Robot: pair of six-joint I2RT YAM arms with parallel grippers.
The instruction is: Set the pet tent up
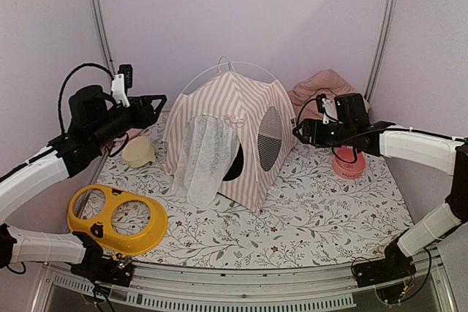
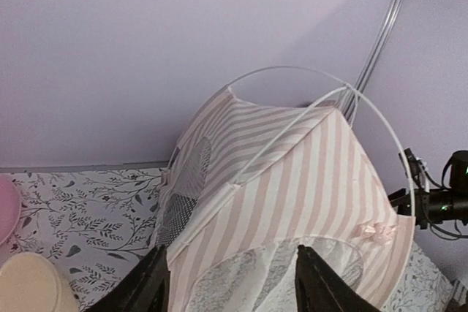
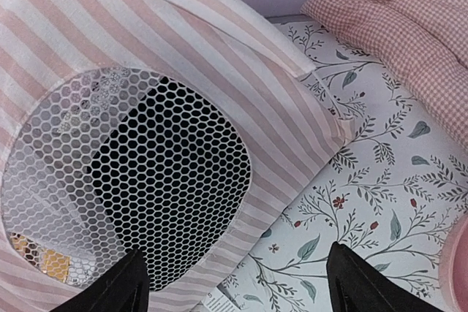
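We list the pet tent (image 1: 219, 133) upright at mid-table (image 1: 322, 217), its interior dark behind mesh. The left gripper (image 1: 156, 103) and right gripper (image 1: 299, 134) flank it, the left part open and the right spread wide, both empty. The checked cushion (image 1: 322, 84) is partly hidden behind the right arm; a yellow double bowl (image 1: 117, 217) sits front left.

Pink-and-white striped pet tent (image 1: 248, 107) (white mesh curtain (image 1: 205, 155)), yellow bowl stand (image 1: 115, 213), floral tablecloth (image 1: 314, 217), pink checked cushion (image 3: 409, 27)

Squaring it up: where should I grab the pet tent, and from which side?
Probably the wire poles where they cross above the pet tent roof, coming from the side: they stand clear of the striped fabric and look thin enough to pinch.
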